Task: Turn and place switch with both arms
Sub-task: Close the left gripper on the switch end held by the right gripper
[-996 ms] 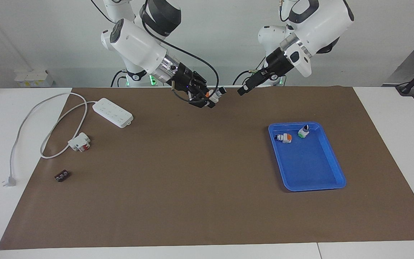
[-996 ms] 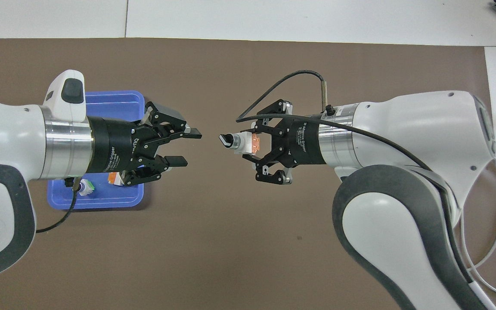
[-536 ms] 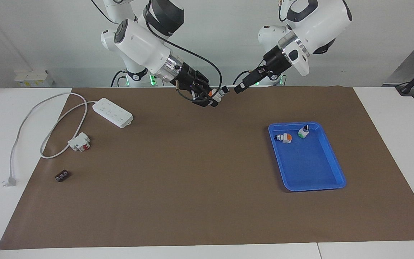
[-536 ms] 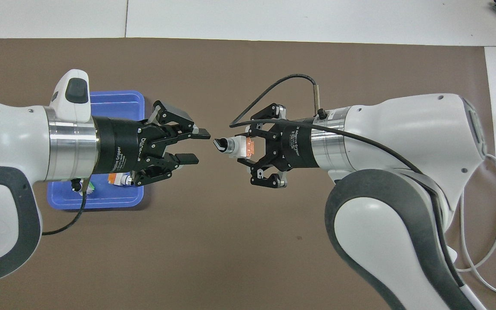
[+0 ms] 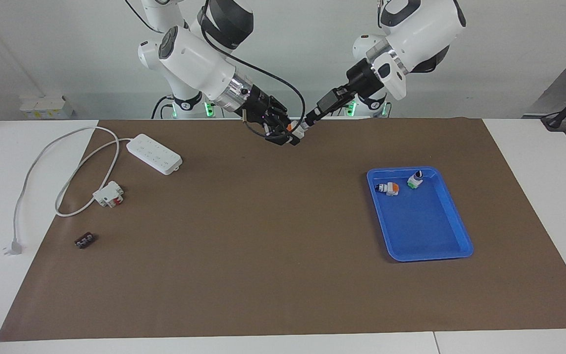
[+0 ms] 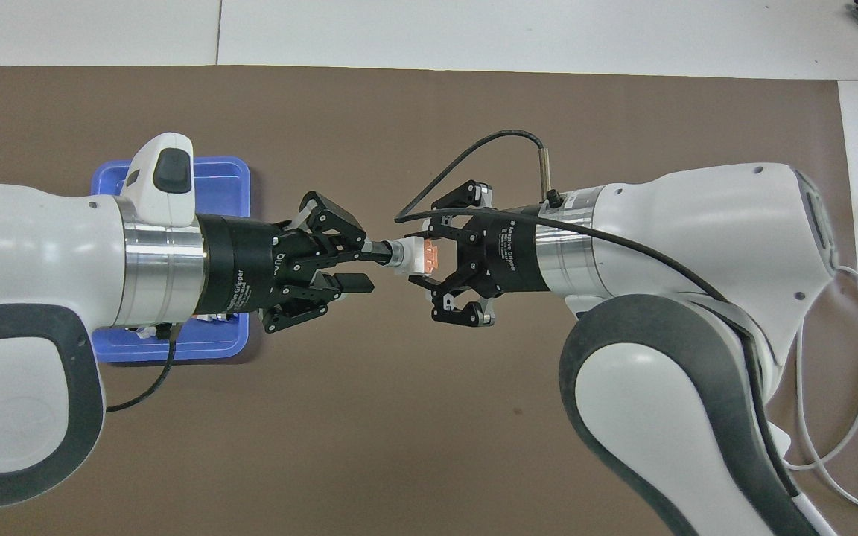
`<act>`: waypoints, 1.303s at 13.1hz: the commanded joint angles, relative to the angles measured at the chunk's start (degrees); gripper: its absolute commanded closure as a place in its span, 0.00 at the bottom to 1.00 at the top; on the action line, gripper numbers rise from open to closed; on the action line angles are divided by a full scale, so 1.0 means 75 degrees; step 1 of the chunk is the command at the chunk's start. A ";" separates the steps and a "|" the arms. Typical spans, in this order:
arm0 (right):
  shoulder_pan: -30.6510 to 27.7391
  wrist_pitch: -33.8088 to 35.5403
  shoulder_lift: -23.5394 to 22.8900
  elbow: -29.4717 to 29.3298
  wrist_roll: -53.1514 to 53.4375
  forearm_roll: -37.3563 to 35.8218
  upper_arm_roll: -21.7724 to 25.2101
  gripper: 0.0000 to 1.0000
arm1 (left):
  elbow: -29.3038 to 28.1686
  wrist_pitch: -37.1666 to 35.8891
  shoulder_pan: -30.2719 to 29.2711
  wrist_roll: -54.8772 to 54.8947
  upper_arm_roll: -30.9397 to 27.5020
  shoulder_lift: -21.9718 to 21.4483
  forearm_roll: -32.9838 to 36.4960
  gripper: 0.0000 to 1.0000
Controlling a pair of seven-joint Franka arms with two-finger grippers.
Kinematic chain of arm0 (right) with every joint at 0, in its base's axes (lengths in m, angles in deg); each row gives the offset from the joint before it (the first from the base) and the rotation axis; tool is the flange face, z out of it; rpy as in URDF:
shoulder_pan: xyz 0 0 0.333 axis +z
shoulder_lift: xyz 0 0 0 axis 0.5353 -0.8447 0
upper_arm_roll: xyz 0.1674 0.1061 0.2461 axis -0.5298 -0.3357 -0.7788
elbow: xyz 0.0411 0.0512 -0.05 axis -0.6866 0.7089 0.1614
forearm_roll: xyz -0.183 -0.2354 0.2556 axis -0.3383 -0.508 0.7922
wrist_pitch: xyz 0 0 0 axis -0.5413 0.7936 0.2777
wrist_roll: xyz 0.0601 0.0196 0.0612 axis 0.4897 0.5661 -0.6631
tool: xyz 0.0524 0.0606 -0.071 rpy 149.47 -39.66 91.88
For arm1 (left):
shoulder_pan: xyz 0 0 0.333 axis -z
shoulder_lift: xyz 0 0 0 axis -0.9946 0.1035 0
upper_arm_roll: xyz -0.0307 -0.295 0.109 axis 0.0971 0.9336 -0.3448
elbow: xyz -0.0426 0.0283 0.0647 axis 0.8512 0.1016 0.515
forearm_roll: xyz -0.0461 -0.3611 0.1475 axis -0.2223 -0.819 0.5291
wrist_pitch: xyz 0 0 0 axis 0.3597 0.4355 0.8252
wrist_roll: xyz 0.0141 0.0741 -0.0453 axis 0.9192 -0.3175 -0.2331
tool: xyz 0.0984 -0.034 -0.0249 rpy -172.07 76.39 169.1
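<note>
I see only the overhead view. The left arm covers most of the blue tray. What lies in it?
Observer: Two things lie in the blue tray, at its end nearer to the robots: an orange-ended switch and a green-based switch.
Operator: Are the grippers low on the mat?
Observer: No. The right gripper, shut on the switch, and the left gripper at its knob both hang above the mat.
Operator: What does the right arm hide?
Observer: A white power strip on the mat, toward the right arm's end.
</note>
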State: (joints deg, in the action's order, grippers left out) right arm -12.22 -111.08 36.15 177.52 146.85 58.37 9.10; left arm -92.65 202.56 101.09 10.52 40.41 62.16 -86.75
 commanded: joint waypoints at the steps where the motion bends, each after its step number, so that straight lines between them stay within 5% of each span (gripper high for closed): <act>1: 0.0033 -0.0162 0.0031 0.0057 0.0040 0.0063 -0.0010 1.00 | -0.0013 0.0130 0.0120 -0.0050 -0.0002 -0.0044 -0.0112 0.72; 6: 0.0033 -0.0162 0.0031 0.0057 0.0029 0.0062 -0.0010 1.00 | 0.0057 0.0166 0.0132 0.0217 -0.0002 -0.0020 -0.0077 0.89; 12: 0.0021 -0.0162 0.0020 0.0057 0.0005 0.0051 -0.0010 1.00 | -0.0013 0.0634 0.0132 0.1085 -0.0025 -0.0020 -0.0007 0.79; 17: 0.0021 -0.0150 0.0020 0.0057 -0.0006 0.0039 -0.0010 1.00 | 0.0010 0.0658 0.0062 0.1952 -0.0037 0.0038 0.0214 0.82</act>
State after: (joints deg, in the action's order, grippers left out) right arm -11.97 -111.90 36.13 177.71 146.85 58.37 9.20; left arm -92.39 206.30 101.29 23.21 40.43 62.47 -86.52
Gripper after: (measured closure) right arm 0.568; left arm 0.806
